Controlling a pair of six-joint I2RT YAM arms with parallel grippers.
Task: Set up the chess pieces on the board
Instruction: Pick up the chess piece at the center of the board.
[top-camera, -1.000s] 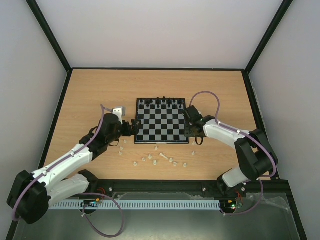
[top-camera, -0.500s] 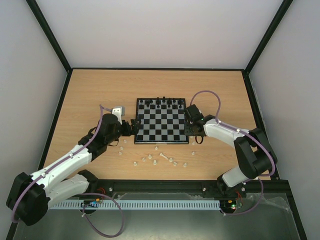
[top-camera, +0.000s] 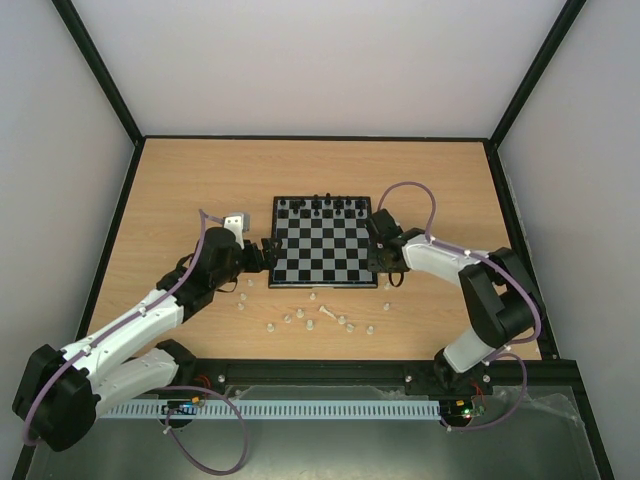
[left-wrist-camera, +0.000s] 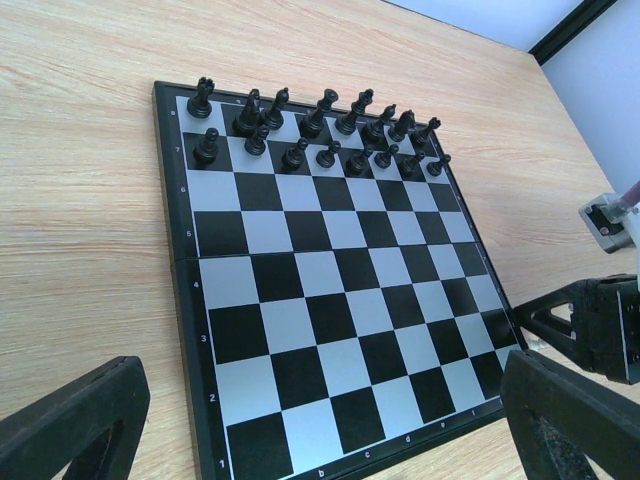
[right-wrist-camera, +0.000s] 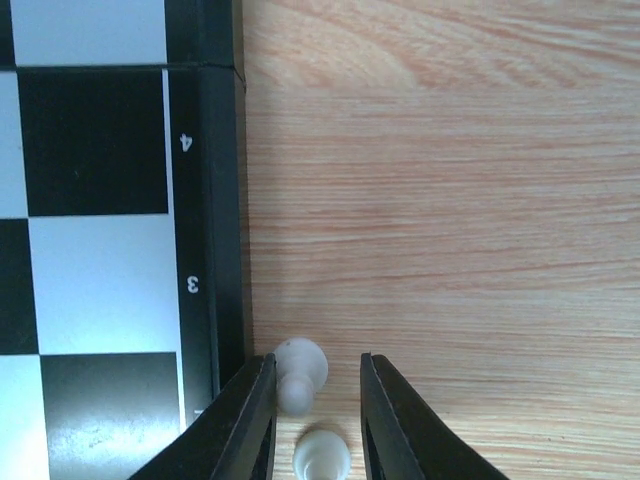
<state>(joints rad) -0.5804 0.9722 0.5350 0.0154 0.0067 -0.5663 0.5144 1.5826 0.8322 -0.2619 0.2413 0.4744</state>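
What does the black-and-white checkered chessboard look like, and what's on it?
The small square chessboard has smooth black and pale grey-white squares inside a thin black border printed with tiny white numbers and letters. A seam crosses its middle. It lies flat on the wooden table. Small black chess pieces stand in two rows at its far end; its other squares show none. A tiny whitish piece sits on the table close beside its right edge.
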